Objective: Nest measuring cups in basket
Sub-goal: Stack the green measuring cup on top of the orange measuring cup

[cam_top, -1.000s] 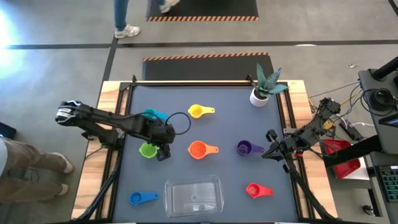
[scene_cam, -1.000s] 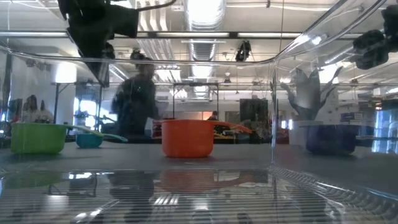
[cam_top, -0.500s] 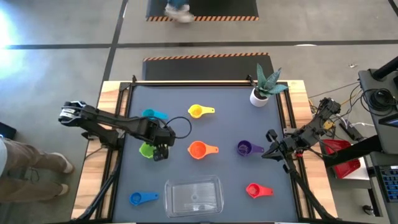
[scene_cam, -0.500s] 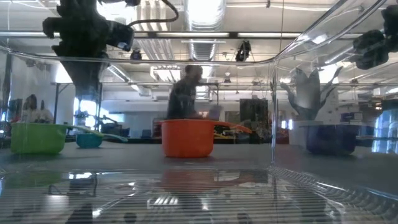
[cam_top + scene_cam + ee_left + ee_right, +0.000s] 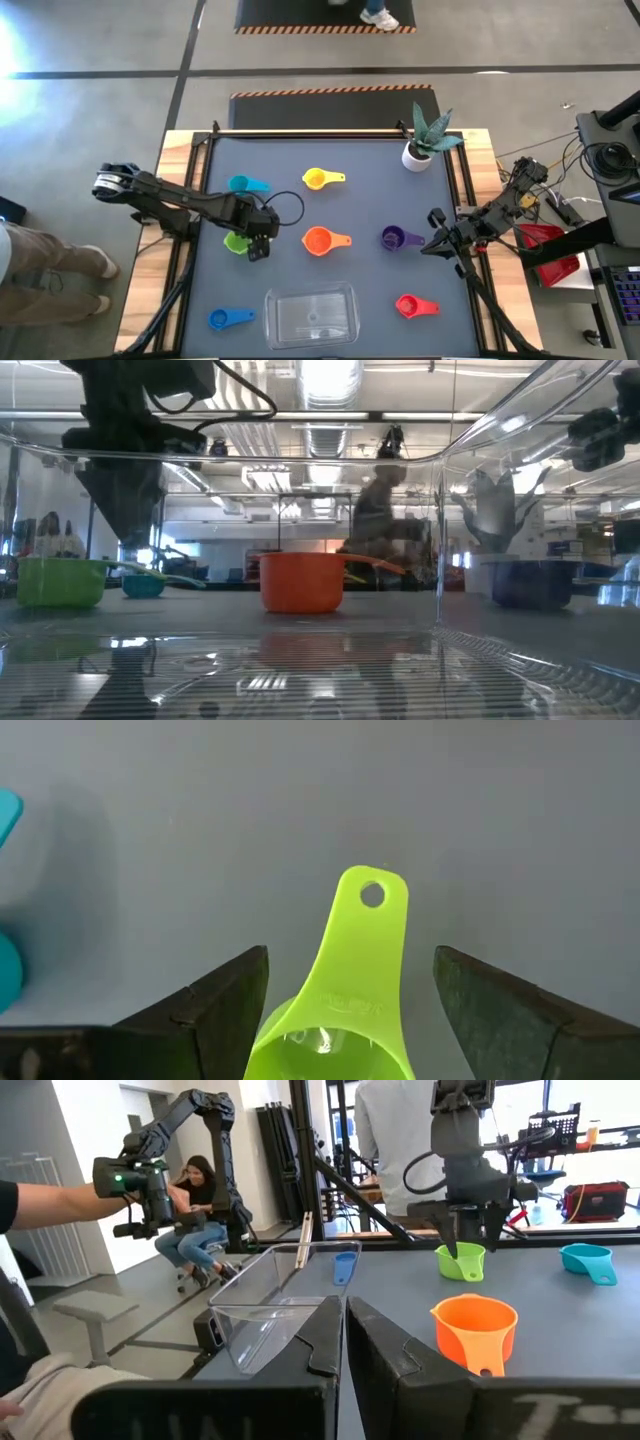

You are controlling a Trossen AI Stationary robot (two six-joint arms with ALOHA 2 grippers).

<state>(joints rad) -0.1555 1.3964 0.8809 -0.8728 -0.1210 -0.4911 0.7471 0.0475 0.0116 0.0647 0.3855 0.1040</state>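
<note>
The green measuring cup (image 5: 236, 241) stands upright on the dark mat at the left, its handle (image 5: 362, 935) pointing toward the table's right. My left gripper (image 5: 258, 247) hangs open just over that handle, pointing down, one finger on each side and touching nothing (image 5: 350, 952). Teal (image 5: 243, 185), yellow (image 5: 316, 179), orange (image 5: 318, 241), purple (image 5: 395, 238), red (image 5: 410, 305) and blue (image 5: 222, 319) cups stand scattered around. The clear basket (image 5: 313, 315) sits at the near edge. My right gripper (image 5: 345, 1320) waits shut at the right edge.
A white pot with a spiky plant (image 5: 420, 150) stands at the far right corner. A black cable (image 5: 290, 200) loops above the mat beside the left gripper. Bare mat lies between the green cup and the basket. A person walks past beyond the far edge (image 5: 385, 525).
My left gripper has come down over the green cup, its fingers now near the level of the cup's rim. The cup has not moved. A person in the background has walked from left to right.
</note>
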